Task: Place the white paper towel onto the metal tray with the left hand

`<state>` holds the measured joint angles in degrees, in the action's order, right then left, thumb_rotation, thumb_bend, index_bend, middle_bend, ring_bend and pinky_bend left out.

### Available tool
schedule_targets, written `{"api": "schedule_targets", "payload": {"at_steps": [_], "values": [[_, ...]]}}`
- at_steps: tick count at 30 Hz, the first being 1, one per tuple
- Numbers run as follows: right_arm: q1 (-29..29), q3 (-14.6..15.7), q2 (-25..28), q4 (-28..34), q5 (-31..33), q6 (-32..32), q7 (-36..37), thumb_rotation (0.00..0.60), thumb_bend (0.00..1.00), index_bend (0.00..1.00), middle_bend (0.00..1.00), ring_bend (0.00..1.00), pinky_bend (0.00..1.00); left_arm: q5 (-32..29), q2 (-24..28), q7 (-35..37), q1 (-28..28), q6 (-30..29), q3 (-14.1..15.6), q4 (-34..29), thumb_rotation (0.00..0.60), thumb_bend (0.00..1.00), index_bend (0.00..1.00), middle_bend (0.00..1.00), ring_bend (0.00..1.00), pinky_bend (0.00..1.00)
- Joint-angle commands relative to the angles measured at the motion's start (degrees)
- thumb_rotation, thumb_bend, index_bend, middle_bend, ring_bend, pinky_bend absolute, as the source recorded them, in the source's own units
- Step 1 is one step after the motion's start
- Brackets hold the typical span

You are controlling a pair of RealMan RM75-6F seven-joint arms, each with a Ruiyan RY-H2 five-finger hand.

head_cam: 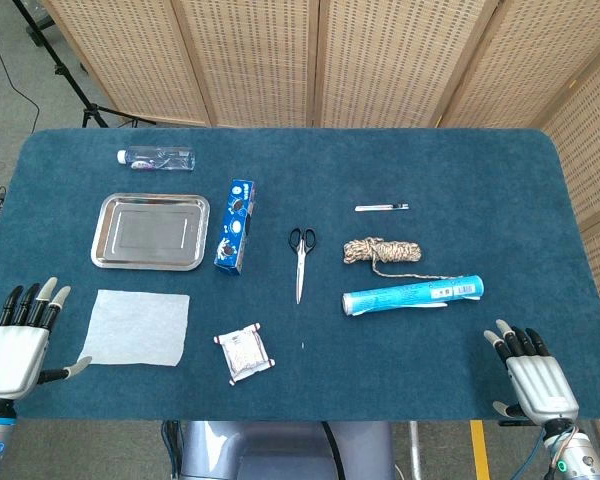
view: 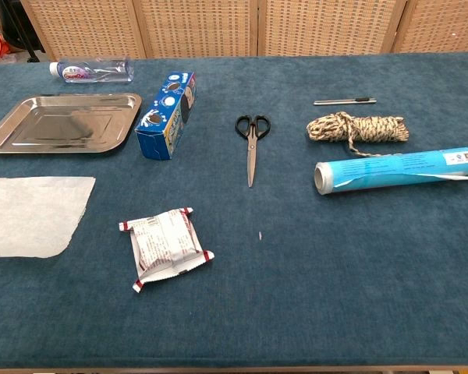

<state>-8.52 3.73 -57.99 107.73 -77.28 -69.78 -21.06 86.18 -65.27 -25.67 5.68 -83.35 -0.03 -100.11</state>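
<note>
Blue felt table (head_cam: 280, 380). Shiny rectangular metal tray (head_cam: 105, 215) at 10 o'clock, thin white paper towel (head_cam: 135, 327) flat just below it, apart. Left hand (head_cam: 15, 345) beside towel at 8 o'clock, fingers loosely spread, holding nothing; right hand (head_cam: 535, 375) at 4 o'clock likewise.

One white paper towel (head_cam: 137, 328), one metal tray (head_cam: 150, 232), one water bottle (head_cam: 156, 157), one blue biscuit box (head_cam: 235, 225), one pair of scissors (head_cam: 300, 258), one pen (head_cam: 381, 208), one rope bundle (head_cam: 382, 251), one blue foil roll (head_cam: 412, 295), one snack packet (head_cam: 244, 351), two hands showing: left hand (head_cam: 15, 345), right hand (head_cam: 533, 375).
</note>
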Motion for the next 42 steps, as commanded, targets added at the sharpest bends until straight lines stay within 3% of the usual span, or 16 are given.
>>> {"api": "schedule_targets", "payload": {"at_steps": [1, 14, 22, 31, 42], "values": [[-0.01, -0.08, 0.01, 0.11, 0.07, -0.10, -0.05, 0.600, 0.00, 0.10, 0.00, 0.00, 0.00, -0.23, -0.09, -0.23, 0.12, 0.28, 0.02, 0.07, 0.297, 0.00, 0.00, 0.00, 0.00, 0.00], [0.19, -0.01, 0.42, 0.07, -0.63, -0.52, 0.95, 0.600, 0.00, 0.10, 0.00, 0.00, 0.00, -0.47, -0.24, -0.38, 0.17, 0.70, 0.21, -0.51, 0.315, 0.00, 0.00, 0.00, 0.00, 0.00], [0.40, -0.08, 0.43, 0.13, -0.86, -1.03, 1.00, 0.600, 0.00, 0.10, 0.00, 0.00, 0.00, -1.89, -1.57, 3.69, 1.48, 3.77, -0.05, 0.90, 0.315, 0.01, 0.00, 0.00, 0.00, 0.00], [0.42, -0.08, 0.39, 0.17, -0.92, -1.02, 1.02, 0.600, 0.00, 0.10, 0.00, 0.00, 0.00, -4.00, -0.93, 4.17, 3.60, 9.03, 0.59, -0.07, 0.317, 0.05, 0.08, 0.00, 0.00, 0.00], [0.48, -0.20, 0.63, 0.14, -1.08, -1.14, 1.70, 0.600, 0.00, 0.10, 0.00, 0.00, 0.00, -5.56, 0.20, 5.52, 6.37, 13.99, 0.77, -1.92, 0.396, 0.16, 0.19, 0.00, 0.00, 0.00]]}}
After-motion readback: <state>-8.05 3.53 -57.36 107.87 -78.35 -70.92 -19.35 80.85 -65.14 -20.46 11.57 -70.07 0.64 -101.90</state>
